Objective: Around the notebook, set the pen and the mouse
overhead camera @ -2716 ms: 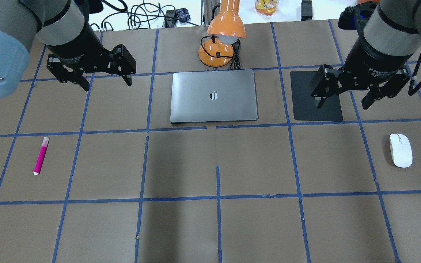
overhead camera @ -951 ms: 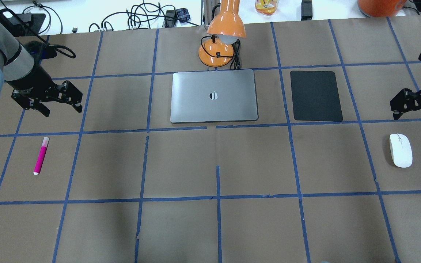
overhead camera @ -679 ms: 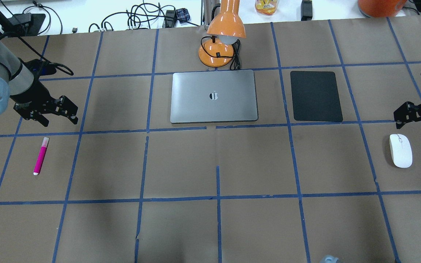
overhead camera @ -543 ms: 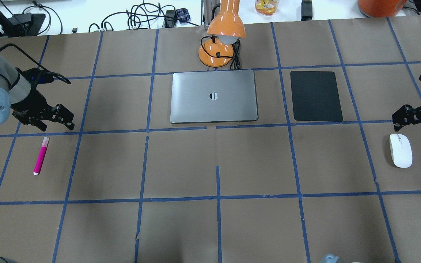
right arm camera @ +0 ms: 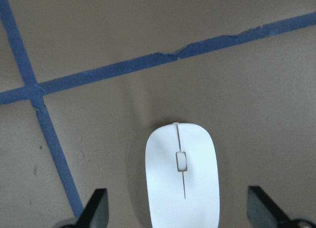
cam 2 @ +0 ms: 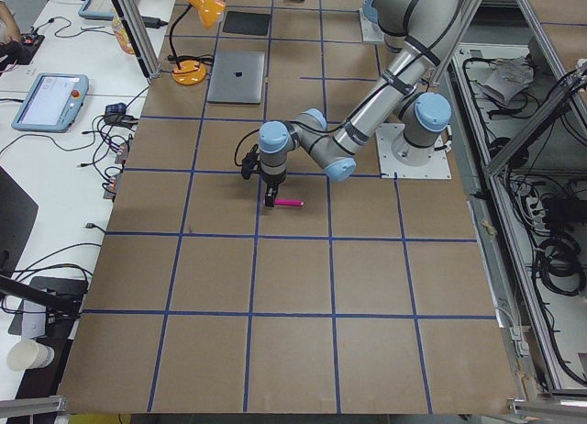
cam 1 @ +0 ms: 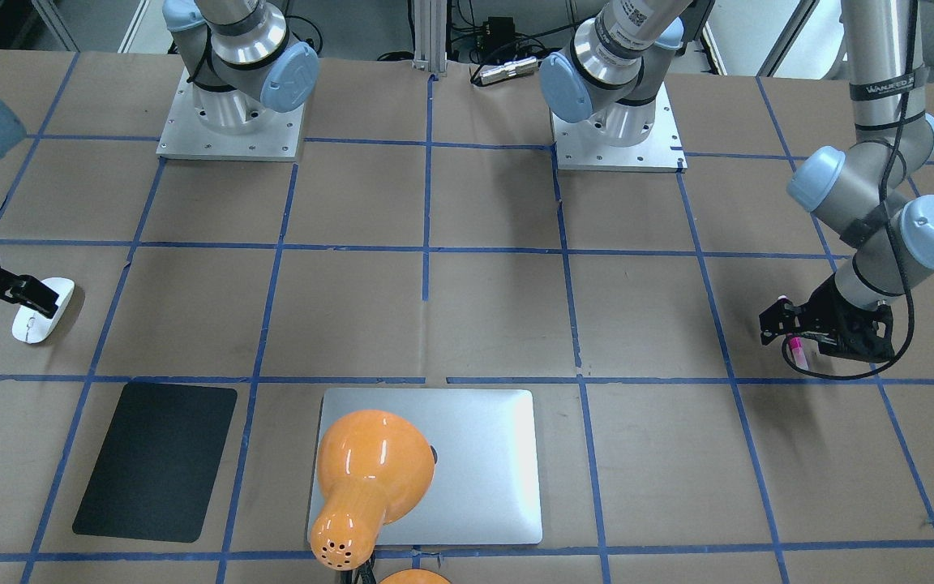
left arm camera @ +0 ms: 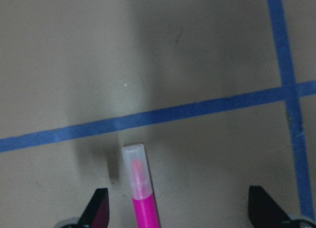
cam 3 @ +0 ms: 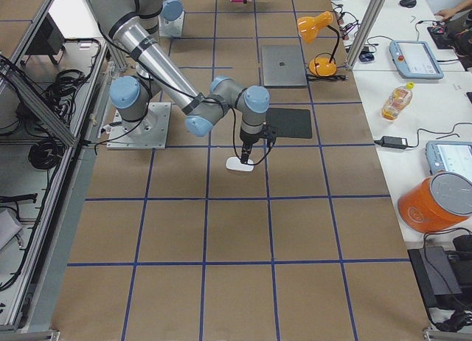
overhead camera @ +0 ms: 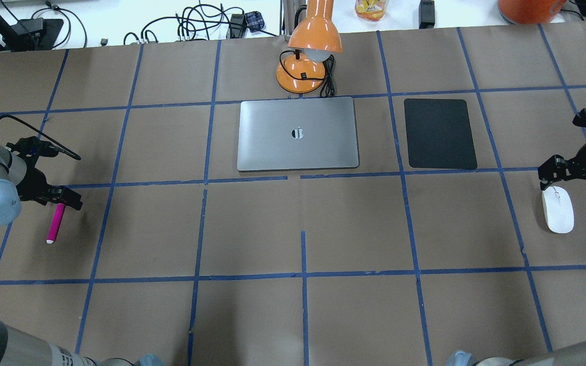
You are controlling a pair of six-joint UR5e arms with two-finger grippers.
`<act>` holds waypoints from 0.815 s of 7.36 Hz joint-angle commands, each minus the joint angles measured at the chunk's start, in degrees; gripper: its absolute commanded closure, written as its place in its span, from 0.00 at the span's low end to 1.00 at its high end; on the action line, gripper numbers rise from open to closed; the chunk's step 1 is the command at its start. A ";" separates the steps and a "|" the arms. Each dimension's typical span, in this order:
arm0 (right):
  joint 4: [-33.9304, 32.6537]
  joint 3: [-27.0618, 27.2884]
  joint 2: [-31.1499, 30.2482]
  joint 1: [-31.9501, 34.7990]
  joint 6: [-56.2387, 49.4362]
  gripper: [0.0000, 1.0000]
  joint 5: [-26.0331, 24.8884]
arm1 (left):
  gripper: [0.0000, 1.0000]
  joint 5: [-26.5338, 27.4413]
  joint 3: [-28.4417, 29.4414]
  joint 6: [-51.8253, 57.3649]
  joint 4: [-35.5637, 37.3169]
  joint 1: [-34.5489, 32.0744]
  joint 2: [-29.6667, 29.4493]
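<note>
The magenta pen (overhead camera: 55, 223) lies on the brown table at the far left. My left gripper (overhead camera: 61, 199) hangs low over its capped end, open. In the left wrist view the pen (left arm camera: 142, 188) sits between the spread fingers (left arm camera: 98, 210), untouched. The white mouse (overhead camera: 558, 211) rests at the far right. My right gripper (overhead camera: 571, 181) hovers over its far end, open, and the mouse (right arm camera: 181, 183) shows centred between the fingers (right arm camera: 261, 208). The silver notebook (overhead camera: 298, 134) lies closed at the back middle, away from both grippers.
An orange desk lamp (overhead camera: 305, 56) stands just behind the notebook, its head leaning over it. A black mat (overhead camera: 439, 133) lies to the notebook's right. Cables and gear line the white bench behind the table. Blue tape marks a grid on the brown paper.
Both arms have swung outward and come down. The left gripper now sits over the pen's capped end, the right over the mouse. Both stayed open; pen and mouse have not moved.
</note>
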 commanded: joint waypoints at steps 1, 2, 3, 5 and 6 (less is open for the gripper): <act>-3.57 -0.01 3.45 -0.47 -0.07 0.00 -0.01 | 0.30 0.11 -0.56 -3.13 0.65 0.30 -0.60; -3.59 -0.01 3.54 -0.47 -0.07 0.00 0.08 | 0.67 0.20 -0.30 -3.14 0.22 0.73 0.53; -3.32 0.08 3.63 -0.47 -0.07 0.00 0.08 | 0.98 -0.24 -0.56 -3.14 -0.13 0.74 0.45; -2.63 0.17 4.77 -0.47 -0.07 0.00 -0.18 | 1.00 -0.59 -0.65 -3.05 -0.31 0.83 0.19; -2.53 0.17 5.04 -0.47 -0.16 0.00 -0.71 | 1.00 -0.59 -0.74 -3.05 -0.40 0.83 0.10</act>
